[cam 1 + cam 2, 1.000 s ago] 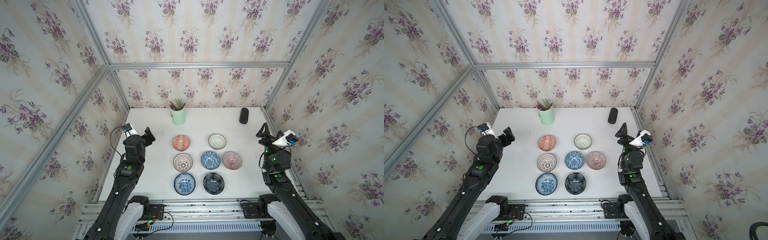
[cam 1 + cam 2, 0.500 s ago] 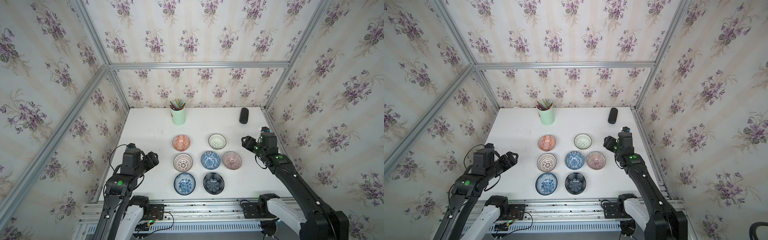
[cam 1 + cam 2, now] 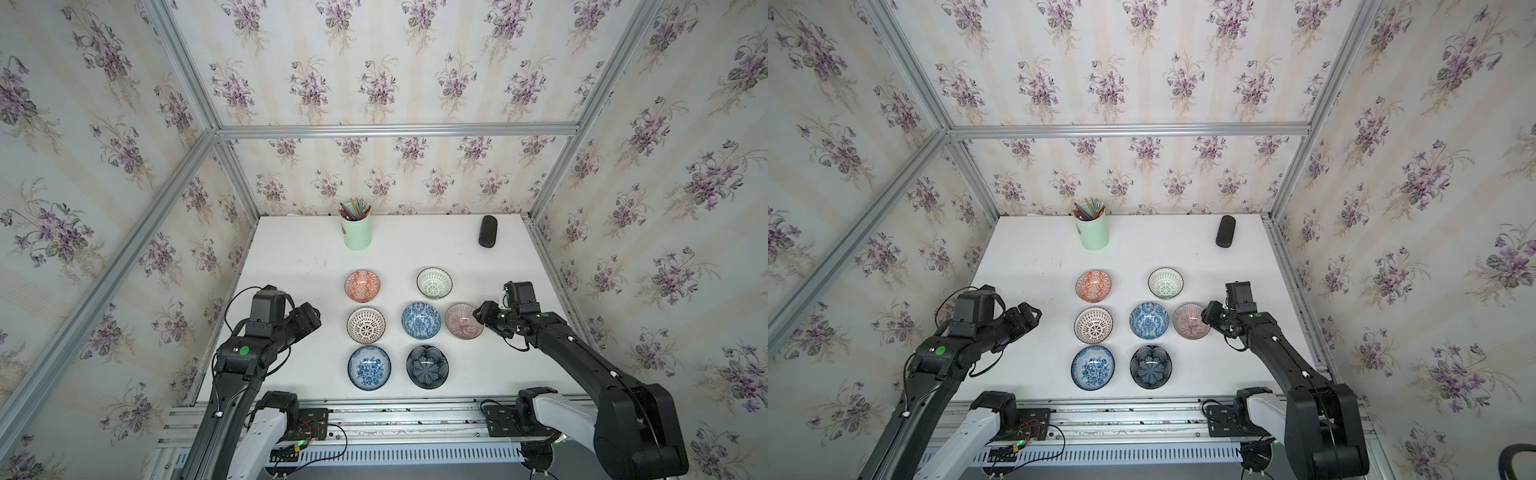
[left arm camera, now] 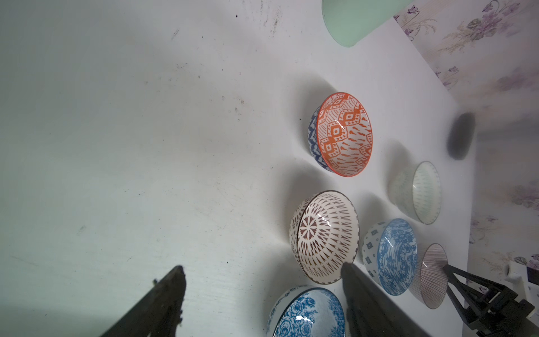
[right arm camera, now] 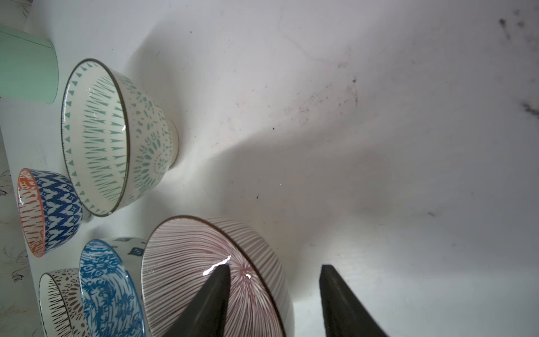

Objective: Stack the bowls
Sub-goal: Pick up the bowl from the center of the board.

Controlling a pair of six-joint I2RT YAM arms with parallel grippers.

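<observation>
Tabletop [image 3: 291,257]: right gripper [image 3: 482,315] partly hides pink-lined bowl [image 3: 461,320].

Colour and pattern findings:

- Table [image 3: 291,266]: white, with faint dark scuffs.
- Orange bowl [image 3: 362,285], far left: orange geometric diamonds inside, blue-and-white zigzag outside.
- Green-lattice bowl [image 3: 434,283], far right: white with green darts, dark rim.
- Dark-lattice bowl [image 3: 365,325]: white with brown lattice and a central rosette.
- Middle blue bowl [image 3: 421,319]: blue-and-white swirls.
- Pink-lined bowl [image 3: 463,320]: fine pink radial lines on white.
- Floral blue bowl [image 3: 369,367], near left: blue flowers on pale blue.
- Navy bowl [image 3: 427,367]: dark navy petals.
- Pencil cup [image 3: 356,234]: plain mint green.
- Case [image 3: 487,231]: black.
- Walls [image 3: 374,83]: pale stripes with purple flower sprays.
</observation>
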